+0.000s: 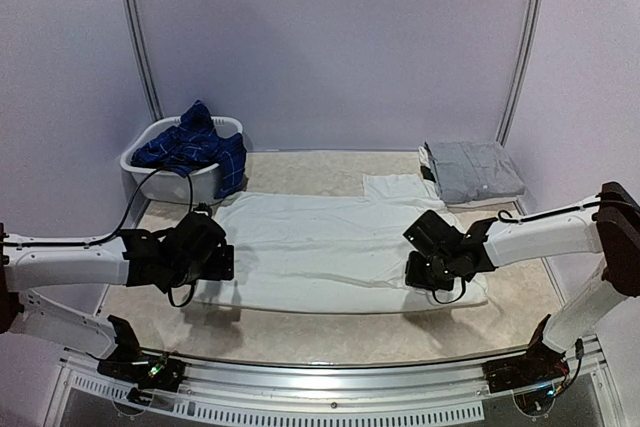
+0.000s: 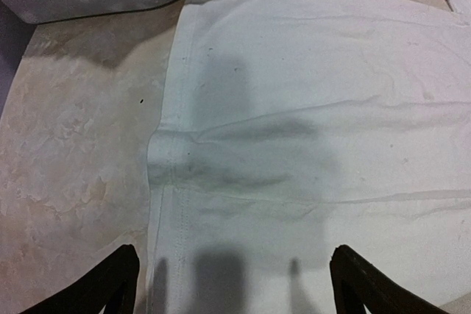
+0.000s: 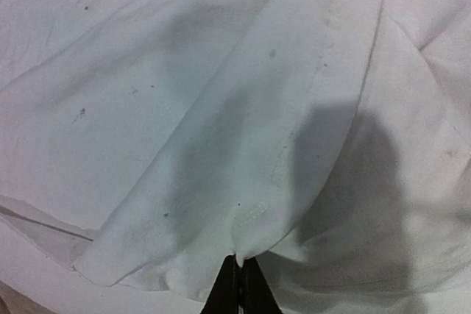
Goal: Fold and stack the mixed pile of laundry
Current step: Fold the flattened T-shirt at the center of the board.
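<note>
Right jaws pinch the creased white garment (image 3: 184,108) (stitched hem, speckled).

Matt white cloth T-shirt (image 1: 340,252) on a smooth marbled table (image 1: 300,332).

One basket (image 1: 170,187) — one white garment (image 1: 330,247), one grey garment (image 1: 472,169), one navy plaid shirt (image 1: 190,147).

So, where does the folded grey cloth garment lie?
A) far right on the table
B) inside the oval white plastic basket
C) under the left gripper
A: the folded grey cloth garment lies far right on the table, apart from the basket.
</note>
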